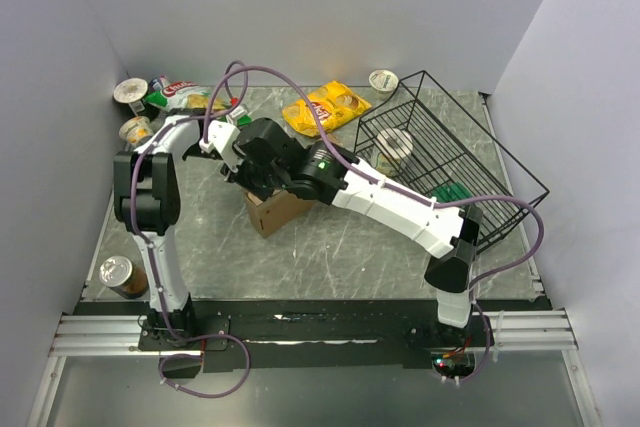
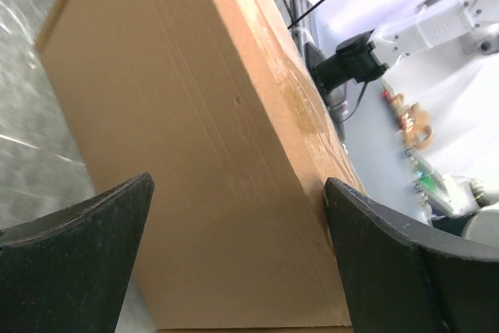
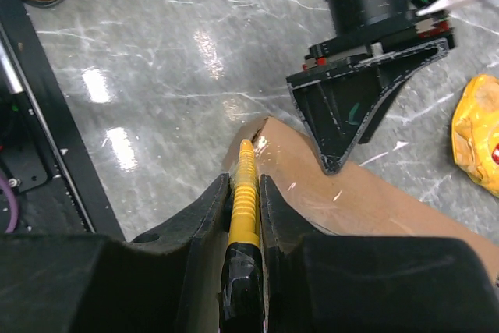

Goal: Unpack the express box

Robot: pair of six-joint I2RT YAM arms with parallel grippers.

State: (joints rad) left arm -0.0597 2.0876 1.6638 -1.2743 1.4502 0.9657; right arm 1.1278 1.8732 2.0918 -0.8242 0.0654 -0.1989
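The express box (image 2: 210, 115) fills the frame, its brown face just beyond the left end effector's (image 2: 238, 185) spread black fingers (image 2: 78, 263). Grey marbled surface (image 2: 27, 76) shows at left.

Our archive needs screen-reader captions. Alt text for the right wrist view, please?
The right gripper, shut on a yellow tool, holds its tip at the edge of the express box. The left gripper touches the box beyond; a yellow bag lies at right.

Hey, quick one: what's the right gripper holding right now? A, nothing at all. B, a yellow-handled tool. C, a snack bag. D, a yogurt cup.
B: in the right wrist view the right gripper is closed on a yellow ridged tool, its tip at the edge of the cardboard box.
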